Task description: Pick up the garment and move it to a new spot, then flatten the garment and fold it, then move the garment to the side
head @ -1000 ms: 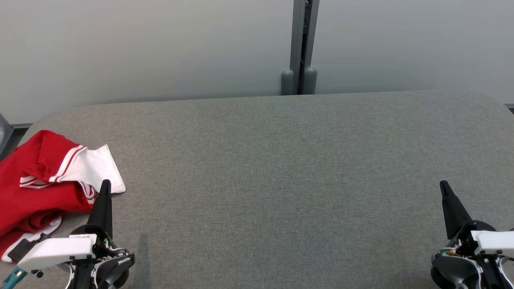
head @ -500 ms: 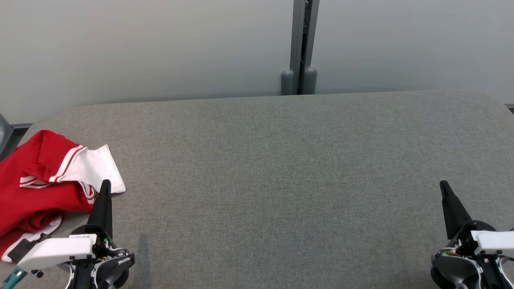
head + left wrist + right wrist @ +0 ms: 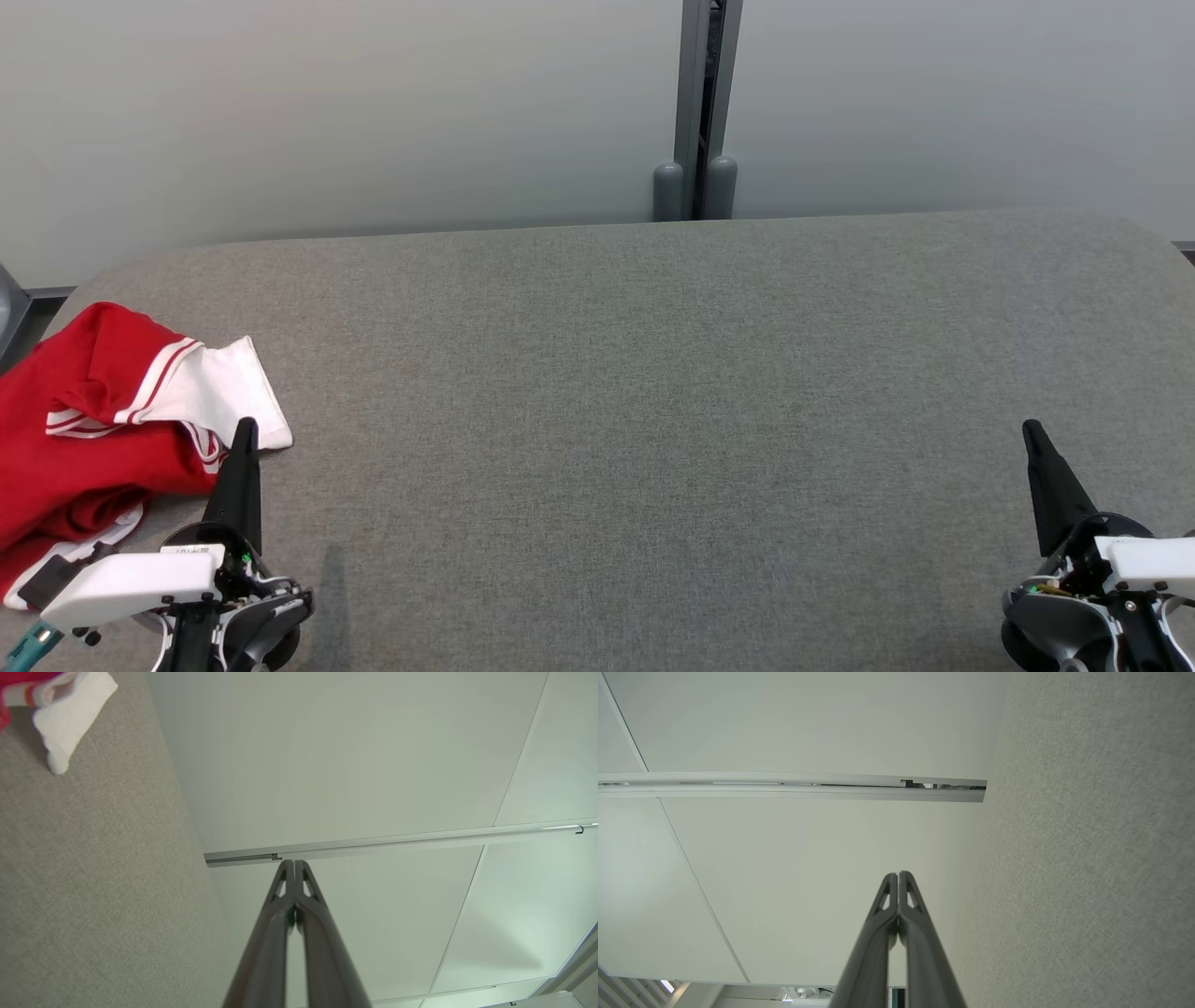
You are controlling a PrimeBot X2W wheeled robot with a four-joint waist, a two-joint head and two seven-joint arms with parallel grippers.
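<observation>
garment (image 3: 84, 420): crumpled red-and-white heap at the near left corner of the table (image 3: 653, 401), seemingly reaching past the left edge; white sleeve (image 3: 233, 392) spread toward the middle
left gripper (image 3: 245, 431): jaws pressed together, empty, tip just beside the white sleeve, near left
right gripper (image 3: 1031, 431): jaws pressed together, empty, near right, well apart from the garment
step: pickup not yet begun
risk, closed jaws: likely to shove the cloth rather than pinch it unless opened first
risk, edge: a leftward nudge could drag the heap off the table
risk, thin grab: catching only the sleeve could leave the bulk trailing and twisted
</observation>
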